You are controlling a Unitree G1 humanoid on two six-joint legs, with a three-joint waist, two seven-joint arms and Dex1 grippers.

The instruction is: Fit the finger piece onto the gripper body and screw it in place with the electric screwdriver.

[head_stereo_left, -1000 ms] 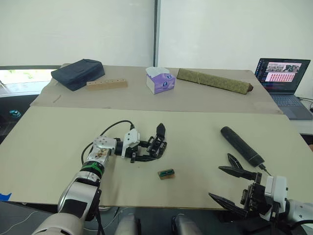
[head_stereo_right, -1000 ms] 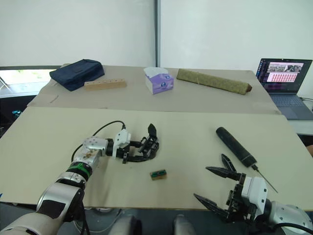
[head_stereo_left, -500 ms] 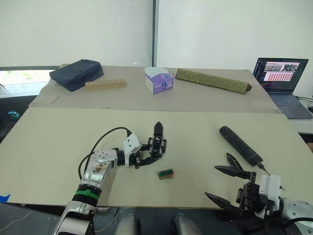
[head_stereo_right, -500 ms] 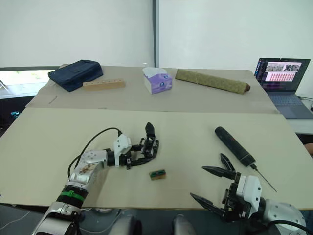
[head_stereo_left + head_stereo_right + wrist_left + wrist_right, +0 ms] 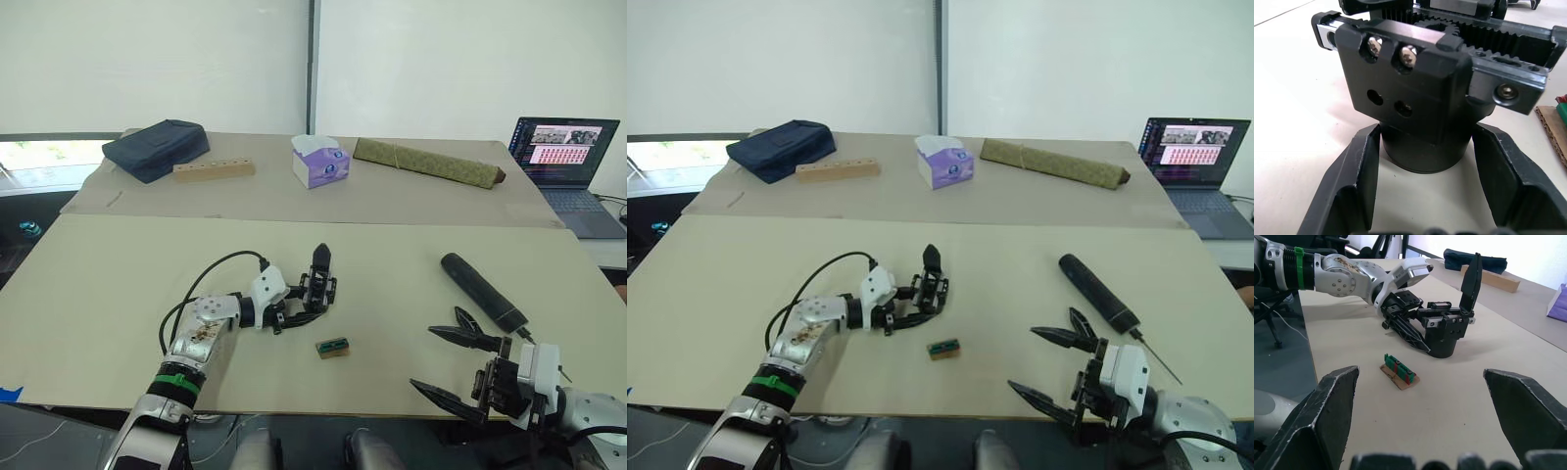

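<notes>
Two grippers on the beige table (image 5: pixel 98 284) right now, so here's how we stand. Our left gripper (image 5: pixel 294 311) is out near the middle of the table, its fingers (image 5: pixel 1352 186) spread either side of the round base of the gripper body (image 5: pixel 315 291). They sit right against it on each side in the wrist view, so we can honestly call it a grip. That body stands on its base with one pointed finger sticking up at 12 o'clock.

At roughly 5 o'clock from it, close by but apart, lies a small green-and-brown block (image 5: pixel 333 348). Plenty of bare table around that.

Our right gripper (image 5: pixel 458 367) hangs at the near edge of the table, jaws wide open and holding nothing. The screwdriver (image 5: pixel 482 291) lies flat at about 1 o'clock from it, bit end pointing toward the near right edge, and its body is close to the upper fingertip. As for the finger piece, it lies on the table between the upper finger and the screwdriver.

Way back at 12 o'clock, on the far table, sit a tissue box (image 5: pixel 321 161), a wooden block (image 5: pixel 214 169), a dark bag (image 5: pixel 157 148) and an olive roll (image 5: pixel 429 162), with a laptop (image 5: pixel 568 157) at 2 o'clock.
</notes>
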